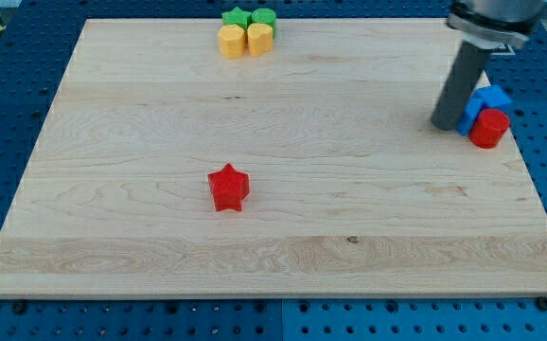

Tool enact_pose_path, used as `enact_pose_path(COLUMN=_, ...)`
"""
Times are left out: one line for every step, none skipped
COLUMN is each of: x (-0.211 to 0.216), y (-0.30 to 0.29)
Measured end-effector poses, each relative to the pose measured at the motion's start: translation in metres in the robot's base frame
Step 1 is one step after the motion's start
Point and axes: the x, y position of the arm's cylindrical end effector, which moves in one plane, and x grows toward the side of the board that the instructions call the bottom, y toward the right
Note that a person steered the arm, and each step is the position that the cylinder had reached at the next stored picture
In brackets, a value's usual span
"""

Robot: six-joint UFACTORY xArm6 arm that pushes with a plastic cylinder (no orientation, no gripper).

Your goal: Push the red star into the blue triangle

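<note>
The red star lies on the wooden board, left of centre and toward the view's bottom. At the view's right edge of the board sit a blue block, whose shape I cannot make out, and a red round block touching it. Another blue piece is partly hidden behind my rod. My tip rests on the board just left of these blocks, far to the right of the red star.
At the view's top edge sits a tight cluster: a green star, a green block, a yellow hexagonal block and a yellow block. A blue perforated table surrounds the board.
</note>
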Motion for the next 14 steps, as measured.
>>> enact_pose_path(x=0.001, y=0.01)
enact_pose_path(x=0.009, y=-0.027)
enact_pose_path(x=0.013, y=-0.078)
enact_pose_path(x=0.024, y=-0.142)
enact_pose_path(x=0.025, y=-0.244)
enact_pose_path(x=0.034, y=-0.337)
enact_pose_path(x=0.087, y=-0.38)
enact_pose_path(x=0.131, y=-0.353)
enact_pose_path(x=0.136, y=-0.293)
enact_pose_path(x=0.133, y=-0.281)
enact_pose_path(x=0.132, y=-0.306)
enact_pose_path(x=0.123, y=-0.338)
enact_pose_path(x=0.117, y=-0.321)
enact_pose_path(x=0.116, y=-0.286)
